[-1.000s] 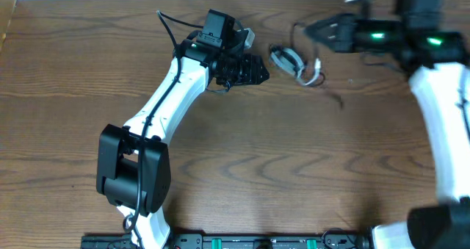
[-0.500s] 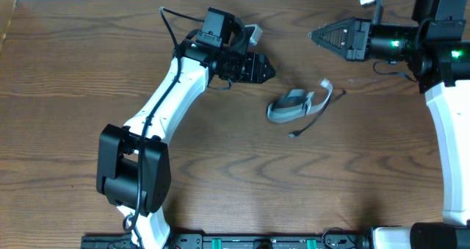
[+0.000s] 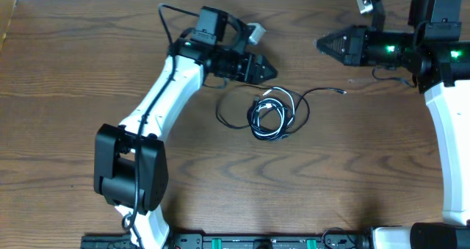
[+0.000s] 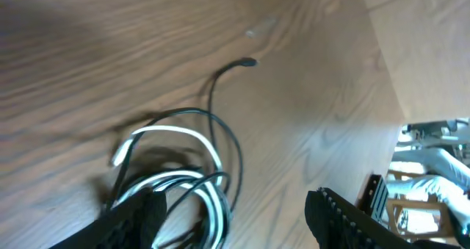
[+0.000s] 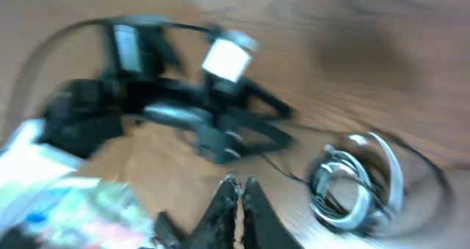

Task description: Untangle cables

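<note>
Mid-table, somewhat toward the far side: thin black cable [image 3: 253, 117] and shorter white cable [image 4: 174, 130], wound together in one small loose coil, flat on the wooden table [image 3: 220, 183]. Off the coil's left, a slack black loop over bare wood. Off its right, a black tail out to a small plug end, lying alone. In the left wrist view, white strands arched over the darker ones.

Left gripper [image 3: 267, 71] just beyond the coil's far-left side, aimed toward it. Fingers spread wide, nothing between them; from its own camera, the two fingertips standing on either side of the coil's near part, contact impossible to tell.

Right gripper [image 3: 320, 43] over the far-right part of the table, pointing left. Fingers pressed together to a single tip, holding nothing, clear of both cables. Much blur in its own view.

Edges and room — far edge of the table close behind both grippers, with a pale strip past it. Left edge well away from the cables. Broad bare wood on the near side of the coil, between the left arm [image 3: 158, 106] slanting in from the near-left and the right arm [image 3: 448, 146] along the right edge. Less room on the far side, between the two grippers.
</note>
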